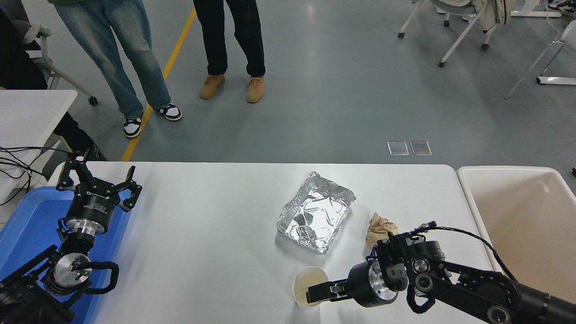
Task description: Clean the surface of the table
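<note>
The table surface [202, 234] is big, flat and plain white — not shiny — with round corners at the far side. It fills the middle of the view from left to right. Most of it is bare. Three small things lie on its right half — a silver foil tray, a crumpled brown paper ball and a paper cup.
</note>
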`<action>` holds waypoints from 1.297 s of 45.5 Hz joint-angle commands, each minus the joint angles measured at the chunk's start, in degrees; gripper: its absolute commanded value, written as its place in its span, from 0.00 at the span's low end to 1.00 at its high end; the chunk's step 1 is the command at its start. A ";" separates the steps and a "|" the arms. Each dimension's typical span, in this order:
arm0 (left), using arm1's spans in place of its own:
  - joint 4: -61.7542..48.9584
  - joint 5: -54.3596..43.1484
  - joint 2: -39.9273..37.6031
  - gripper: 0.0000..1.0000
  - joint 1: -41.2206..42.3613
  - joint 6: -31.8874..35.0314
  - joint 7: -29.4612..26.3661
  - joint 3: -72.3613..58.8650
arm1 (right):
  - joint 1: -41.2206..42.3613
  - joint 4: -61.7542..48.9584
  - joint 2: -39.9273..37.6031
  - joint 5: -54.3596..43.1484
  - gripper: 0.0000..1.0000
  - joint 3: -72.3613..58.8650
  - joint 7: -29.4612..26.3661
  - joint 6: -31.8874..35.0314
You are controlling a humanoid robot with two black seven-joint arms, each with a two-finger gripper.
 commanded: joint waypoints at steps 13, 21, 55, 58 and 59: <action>0.00 0.00 0.00 0.99 0.01 0.00 0.00 0.00 | -0.02 -2.48 1.71 -0.89 0.99 -0.01 -0.27 -0.67; 0.00 0.00 0.00 0.99 -0.08 0.00 0.00 0.00 | -0.29 -2.74 1.79 -4.31 0.99 0.08 -0.01 -0.67; 0.00 0.00 0.00 0.99 0.01 0.00 0.00 0.00 | -1.78 -2.48 2.85 -10.03 0.66 -0.19 4.12 -0.76; 0.00 0.00 0.00 0.99 0.01 0.00 0.00 0.00 | -1.61 -2.48 3.11 -10.12 0.60 -0.19 4.47 -0.67; 0.00 0.00 0.00 0.99 0.01 0.00 0.00 0.00 | -1.61 -2.48 3.11 -10.12 0.56 -0.19 4.47 -0.67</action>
